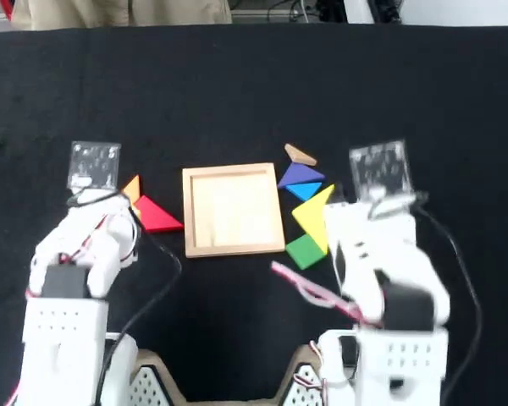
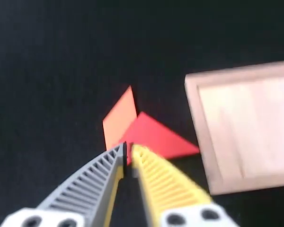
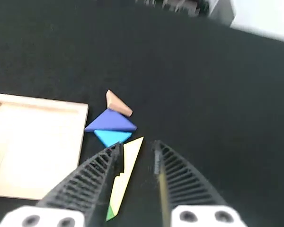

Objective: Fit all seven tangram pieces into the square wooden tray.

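The square wooden tray (image 1: 233, 168) lies empty at the table's middle. Left of it lie an orange piece (image 1: 132, 187) and a red triangle (image 1: 157, 216). My left gripper (image 2: 128, 153) is shut, its tips just over the near edge of the red triangle (image 2: 157, 135), beside the orange piece (image 2: 120, 117). Right of the tray are a tan piece (image 1: 300, 155), a dark blue triangle (image 1: 300, 175), a light blue triangle (image 1: 305, 190), a yellow piece (image 1: 315, 216) and a green piece (image 1: 305, 251). My right gripper (image 3: 136, 150) stands open over the yellow piece (image 3: 128, 163), nothing held.
Black cloth covers the table. Two clear square plates (image 1: 94, 165) (image 1: 379, 167) are fixed to the arms' wrists. Loose cables (image 1: 309, 290) trail near the right arm's base. Wide bare cloth lies behind the tray.
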### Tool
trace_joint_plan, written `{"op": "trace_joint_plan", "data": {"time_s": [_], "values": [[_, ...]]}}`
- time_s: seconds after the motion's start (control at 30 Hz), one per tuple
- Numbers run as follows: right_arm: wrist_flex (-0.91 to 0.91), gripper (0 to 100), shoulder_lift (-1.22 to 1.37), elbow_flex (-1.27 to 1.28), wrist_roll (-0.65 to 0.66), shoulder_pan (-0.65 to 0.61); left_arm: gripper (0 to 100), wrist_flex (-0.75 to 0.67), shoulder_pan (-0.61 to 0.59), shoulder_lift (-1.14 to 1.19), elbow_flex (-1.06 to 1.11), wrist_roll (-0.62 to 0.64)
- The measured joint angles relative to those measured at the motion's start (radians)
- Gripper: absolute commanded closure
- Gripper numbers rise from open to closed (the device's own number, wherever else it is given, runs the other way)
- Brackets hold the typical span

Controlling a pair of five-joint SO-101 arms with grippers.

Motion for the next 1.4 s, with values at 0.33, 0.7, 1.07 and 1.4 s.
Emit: {"op": "trace_joint_plan", "data": {"time_s": [0.33,0.7,1.07,1.4], "values": [[0.114,75.7,0.687,-0.358,-0.209,-0.002,85,-0.209,-0.064,0.347,0.002,0.109],[0.12,75.7,1.171,-0.499,-0.31,-0.132,85,-0.542,-0.176,0.258,0.229,0.216],[0.038,67.2,1.323,-0.502,-0.324,-0.15,85,-0.563,-0.127,-0.127,0.443,0.216],[0.008,67.2,1.343,-0.517,-0.33,-0.153,85,-0.546,-0.086,-0.195,0.462,0.187]]}}
